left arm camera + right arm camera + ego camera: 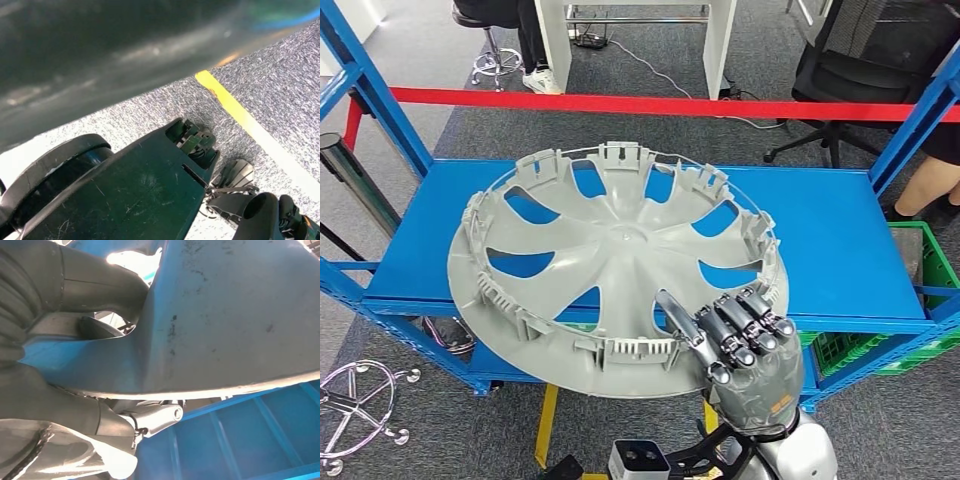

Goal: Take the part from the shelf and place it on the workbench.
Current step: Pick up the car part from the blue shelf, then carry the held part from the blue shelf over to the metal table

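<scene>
Part [614, 265], frame centre: wide, thin plastic, likely light, flexible. Your right hand [743, 345] fingers [731, 325] clamp its rim; keep it level.

Head view: bright, even overhead light, sharp all over, soft shadows under the grey wheel cover [614, 270] on the blue shelf [833, 240], frame posts bowing outward at the edges. Left wrist view: bright, the upper half a smeared, out-of-focus dark band, while the carpet and yellow floor line [256, 135] stay crisp. Right wrist view: close and soft, shaded, with a blown-out white patch above the robot hand [56, 340].
</scene>
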You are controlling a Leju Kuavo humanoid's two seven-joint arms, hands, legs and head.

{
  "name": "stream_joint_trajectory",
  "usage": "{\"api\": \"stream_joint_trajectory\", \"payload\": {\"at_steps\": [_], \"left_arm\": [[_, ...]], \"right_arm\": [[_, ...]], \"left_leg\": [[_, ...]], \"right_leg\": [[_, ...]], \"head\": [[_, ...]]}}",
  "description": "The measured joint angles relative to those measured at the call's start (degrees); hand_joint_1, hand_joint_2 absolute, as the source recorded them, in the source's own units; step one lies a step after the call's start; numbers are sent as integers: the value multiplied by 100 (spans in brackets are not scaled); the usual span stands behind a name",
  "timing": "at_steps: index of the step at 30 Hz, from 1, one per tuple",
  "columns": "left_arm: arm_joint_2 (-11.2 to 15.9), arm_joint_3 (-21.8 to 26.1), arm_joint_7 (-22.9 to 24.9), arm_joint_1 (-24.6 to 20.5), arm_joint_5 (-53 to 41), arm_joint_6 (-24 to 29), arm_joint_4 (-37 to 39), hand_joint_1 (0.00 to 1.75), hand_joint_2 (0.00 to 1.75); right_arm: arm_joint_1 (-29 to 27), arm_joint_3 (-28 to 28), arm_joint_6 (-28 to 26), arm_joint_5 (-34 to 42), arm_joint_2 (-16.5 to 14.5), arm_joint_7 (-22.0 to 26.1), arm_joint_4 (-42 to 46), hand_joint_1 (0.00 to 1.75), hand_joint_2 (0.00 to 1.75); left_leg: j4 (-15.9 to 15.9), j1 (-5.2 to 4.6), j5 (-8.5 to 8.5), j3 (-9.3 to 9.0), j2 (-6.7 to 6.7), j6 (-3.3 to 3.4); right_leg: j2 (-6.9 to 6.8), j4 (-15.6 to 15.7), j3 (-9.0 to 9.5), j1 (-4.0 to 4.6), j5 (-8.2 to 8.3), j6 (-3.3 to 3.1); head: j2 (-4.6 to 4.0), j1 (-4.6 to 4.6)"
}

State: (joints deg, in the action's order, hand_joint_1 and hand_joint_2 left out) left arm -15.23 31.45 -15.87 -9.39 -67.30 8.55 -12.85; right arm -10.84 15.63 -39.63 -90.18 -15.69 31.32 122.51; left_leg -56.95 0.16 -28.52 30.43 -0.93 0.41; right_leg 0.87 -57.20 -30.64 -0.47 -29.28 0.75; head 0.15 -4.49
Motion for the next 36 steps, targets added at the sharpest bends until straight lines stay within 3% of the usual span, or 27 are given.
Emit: {"api": "stream_joint_trajectory", "payload": {"at_steps": [12,25,30,36], "left_arm": [[1,16,-18,-6,19,16,-1,0,0],[47,475,-108,7,632,151,-15,0,0],[215,1286,-115,235,1580,158,-15,0,0],[310,1995,-160,431,1984,104,-15,0,0]], "right_arm": [[6,17,0,1,2,-17,0,175,175],[-7,-17,0,1,2,116,20,175,175],[-71,-69,0,2,-5,181,156,175,175],[-162,-140,0,2,-31,229,241,175,175]], "left_leg": [[0,0,0,0,0,0],[0,0,0,0,0,0],[0,0,0,0,1,0],[1,0,-1,1,1,0]], "right_leg": [[0,0,0,0,0,0],[1,0,0,0,0,0],[2,0,-3,1,-1,-1],[1,0,-3,1,-3,-2]], "head": [[0,0],[0,1],[0,1],[0,1]]}}
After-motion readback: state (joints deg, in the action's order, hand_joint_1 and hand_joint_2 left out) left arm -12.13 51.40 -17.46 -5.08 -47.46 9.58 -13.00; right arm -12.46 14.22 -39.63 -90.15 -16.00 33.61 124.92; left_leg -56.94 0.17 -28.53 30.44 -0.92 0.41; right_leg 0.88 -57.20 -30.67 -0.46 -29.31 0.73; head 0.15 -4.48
